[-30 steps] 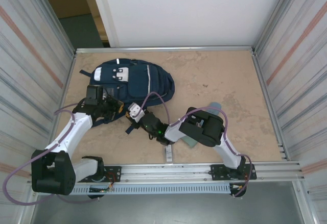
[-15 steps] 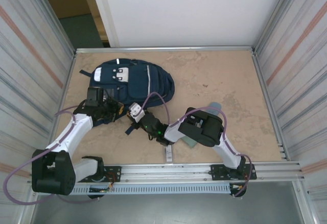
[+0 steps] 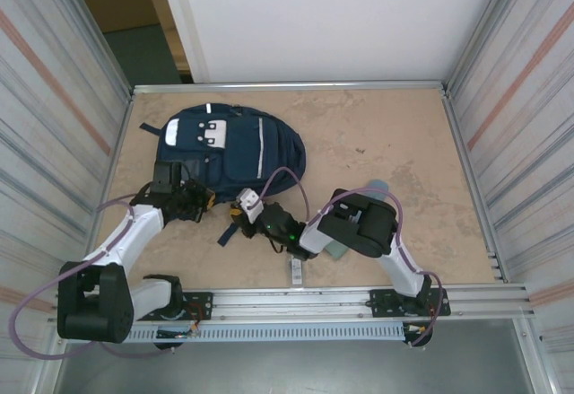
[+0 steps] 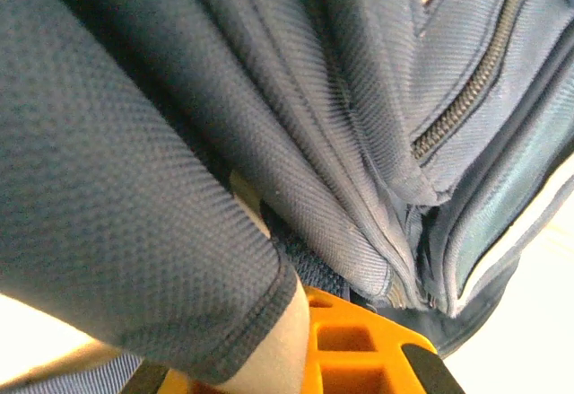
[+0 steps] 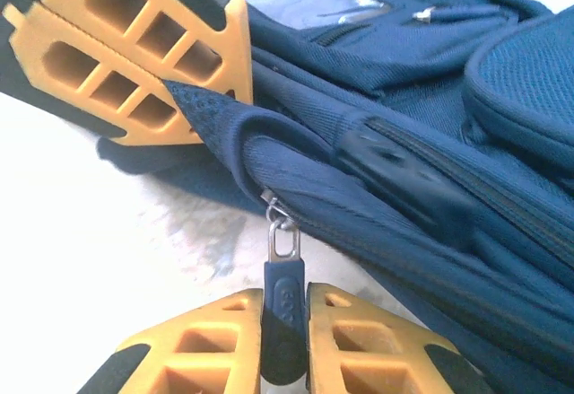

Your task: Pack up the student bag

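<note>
- The beige surface spans the top view between ribbed metal walls. Its right half is bare apart from a pale blue-grey item that is mostly hidden behind the right arm.
- The student bag lies flat in the upper left of the top view, white buckle patches up and white stripes showing. Against the frame a second ago, its upper outline sits in the same place. Its lower edge is now drawn a little further towards the bottom of the frame.
- The right arm reaches leftward across the lower middle. Its white wrist camera has shifted slightly right and down compared with the earlier frame.
- The left arm rises from the lower left, and its wrist has also dropped a little down the frame.
- The left end effector is closed, pinching a corner of the bag's dark mesh fabric between its orange fingers. In the left wrist view, folds of navy cloth and a zip line press right up against it.
- The right end effector is clamped on the zipper pull, at the bottom centre of the right wrist view.
- The pull hangs from a metal slider at the bag's rounded seam edge, just below the left end effector's fingers.
</note>
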Controlling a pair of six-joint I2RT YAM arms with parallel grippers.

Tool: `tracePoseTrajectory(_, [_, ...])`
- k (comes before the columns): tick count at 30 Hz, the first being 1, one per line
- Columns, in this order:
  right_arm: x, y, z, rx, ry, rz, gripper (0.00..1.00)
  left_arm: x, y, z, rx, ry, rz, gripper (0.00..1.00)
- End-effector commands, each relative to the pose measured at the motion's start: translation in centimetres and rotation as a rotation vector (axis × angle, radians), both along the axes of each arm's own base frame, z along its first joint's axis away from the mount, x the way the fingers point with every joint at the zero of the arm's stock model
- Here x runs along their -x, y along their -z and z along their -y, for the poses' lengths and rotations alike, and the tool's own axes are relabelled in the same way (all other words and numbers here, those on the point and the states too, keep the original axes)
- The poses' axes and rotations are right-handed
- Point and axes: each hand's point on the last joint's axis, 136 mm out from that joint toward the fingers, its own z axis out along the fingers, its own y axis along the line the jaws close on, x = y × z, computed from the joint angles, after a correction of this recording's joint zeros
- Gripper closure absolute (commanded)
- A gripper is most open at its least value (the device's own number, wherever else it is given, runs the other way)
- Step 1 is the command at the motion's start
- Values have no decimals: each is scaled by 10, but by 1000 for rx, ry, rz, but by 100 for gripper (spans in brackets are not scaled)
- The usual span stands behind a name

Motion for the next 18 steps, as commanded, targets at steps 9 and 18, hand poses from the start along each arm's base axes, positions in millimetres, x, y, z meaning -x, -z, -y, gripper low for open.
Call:
tracePoseTrajectory(9, [9, -10, 19, -69, -69, -310, 98, -14, 17, -22, -73, -6, 26, 100])
tracePoseTrajectory(18, [0, 10, 59, 74, 78, -497, 100, -16, 21, -44, -164, -31, 35, 100])
